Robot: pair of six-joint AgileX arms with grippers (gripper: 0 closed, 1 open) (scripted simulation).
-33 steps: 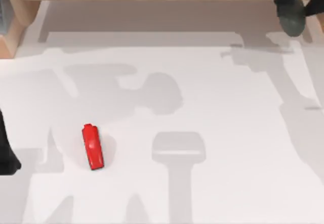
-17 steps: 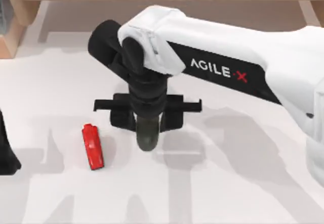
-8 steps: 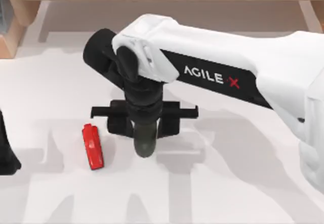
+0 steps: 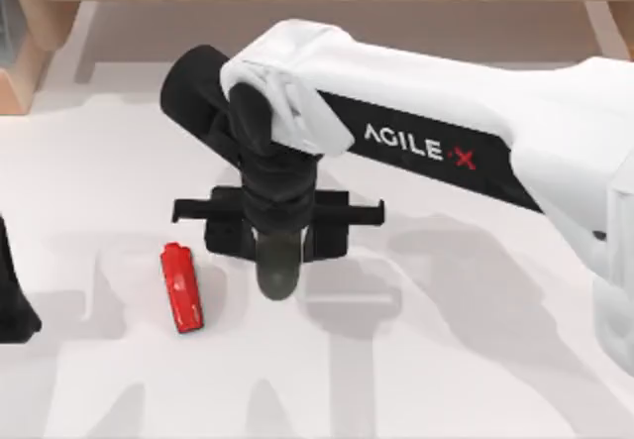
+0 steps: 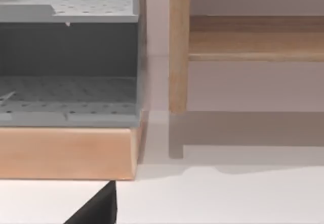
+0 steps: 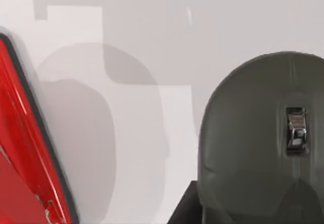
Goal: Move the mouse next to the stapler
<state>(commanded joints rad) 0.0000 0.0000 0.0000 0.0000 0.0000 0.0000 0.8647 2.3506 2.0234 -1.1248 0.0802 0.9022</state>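
1 grey-olive mouse (image 4: 278,266), gripped by right fingers (image 4: 278,251), near red stapler (image 4: 182,287).

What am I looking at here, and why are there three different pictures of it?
This is a simulated pair of AgileX robot arms at a white table. One picture looks down from above; the other two come from small cameras on each arm's wrist.

From above, the right arm reaches in across the table. Its gripper is the black part with the jaws, closed on a dark grey mouse just right of a red stapler. The right wrist camera sees that mouse close up, with a strip of table between it and the stapler.

The left arm waits at the table's left edge; its camera faces a wooden shelf.
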